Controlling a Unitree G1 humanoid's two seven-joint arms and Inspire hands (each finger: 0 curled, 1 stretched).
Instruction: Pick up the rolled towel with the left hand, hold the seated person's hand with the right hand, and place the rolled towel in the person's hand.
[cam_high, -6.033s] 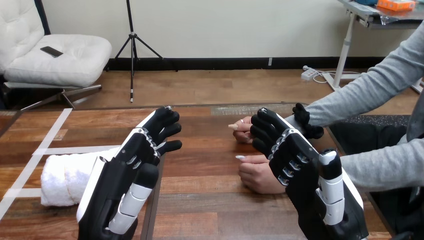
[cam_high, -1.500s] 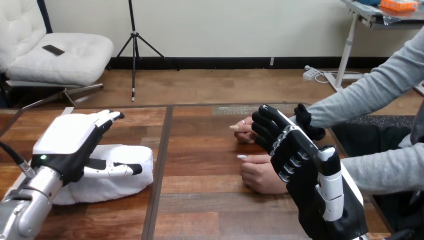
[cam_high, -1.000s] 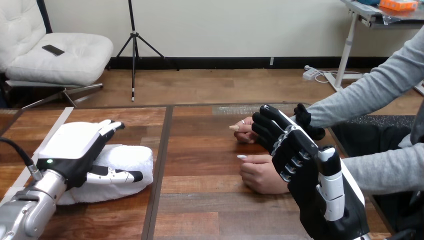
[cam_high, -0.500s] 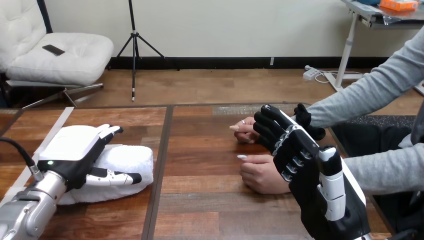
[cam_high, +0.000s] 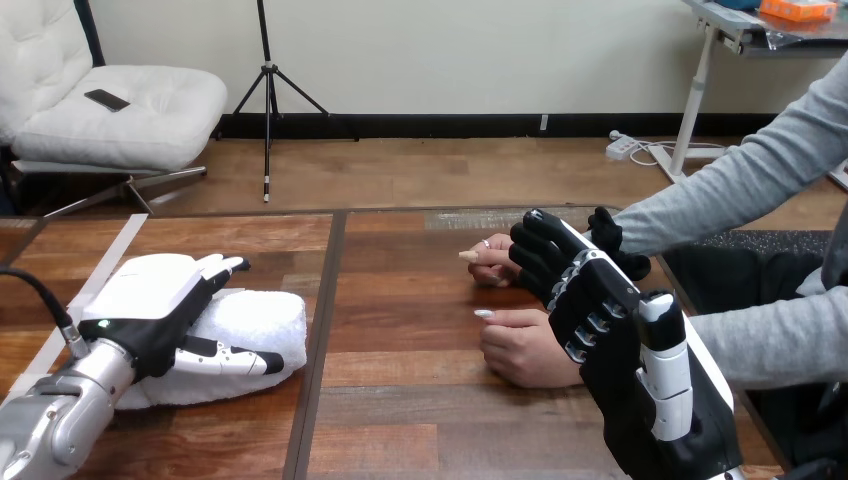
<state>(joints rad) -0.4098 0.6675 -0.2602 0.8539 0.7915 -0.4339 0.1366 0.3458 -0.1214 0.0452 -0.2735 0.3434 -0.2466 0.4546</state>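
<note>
Right hand: the right hand (cam_high: 625, 350) is closest, low at the right. It is up off the table. Its fingers are loose and only a little bent, and they grip nothing.
Left arm: the silver left arm (cam_high: 50, 425) comes in from the bottom left corner.
Left hand: the left hand (cam_high: 150, 305) lies flat on top of the towel with its white back up. Its fingers (cam_high: 222, 264) are straight and reach over the towel's far side. Its thumb (cam_high: 235, 360) sticks out along the near side. It is not squeezing the towel.
Rolled towel: the white rolled towel (cam_high: 262, 318) lies on the left part of the table, under the left hand.
Person's near hand: the person's near hand (cam_high: 520, 350) rests on the table, just beside the right hand. I cannot tell if they touch.
Person's far hand: the person's far hand (cam_high: 490, 258) is on the table behind the right hand's fingertips.
Table: the wooden table (cam_high: 420, 300) has a strip of white tape (cam_high: 105, 262) at its far left.
</note>
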